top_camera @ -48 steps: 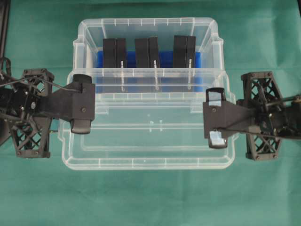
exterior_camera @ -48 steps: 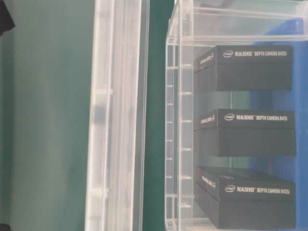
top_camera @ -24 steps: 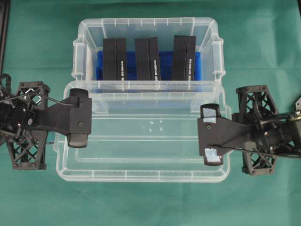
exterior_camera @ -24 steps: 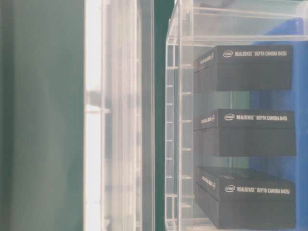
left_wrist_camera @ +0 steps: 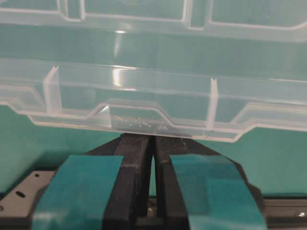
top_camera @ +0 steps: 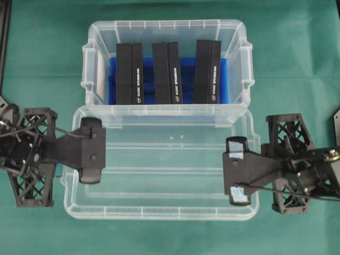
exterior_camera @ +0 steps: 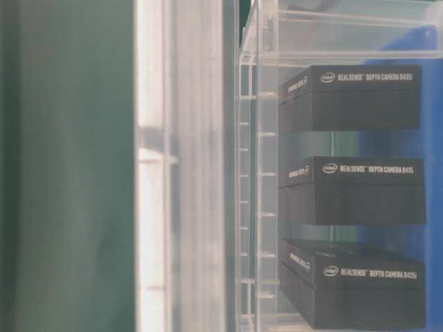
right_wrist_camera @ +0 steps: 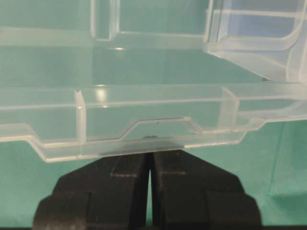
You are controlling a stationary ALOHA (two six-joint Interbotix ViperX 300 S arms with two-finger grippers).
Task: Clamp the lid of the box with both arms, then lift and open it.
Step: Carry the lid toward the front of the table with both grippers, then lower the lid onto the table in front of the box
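A green cloth [top_camera: 297, 37] is covering the whole work surface, running out past every edge of the overhead view. It is lying flat and mostly smooth – only faint creases are showing toward its far right part. A black rail [top_camera: 4, 37] is standing along the cloth's far left edge, cut off by the frame. In the table-level view the cloth [exterior_camera: 62, 173] is showing as a blurred green field – in both wrist views it [left_wrist_camera: 29, 129] [right_wrist_camera: 19, 167] is filling the background.
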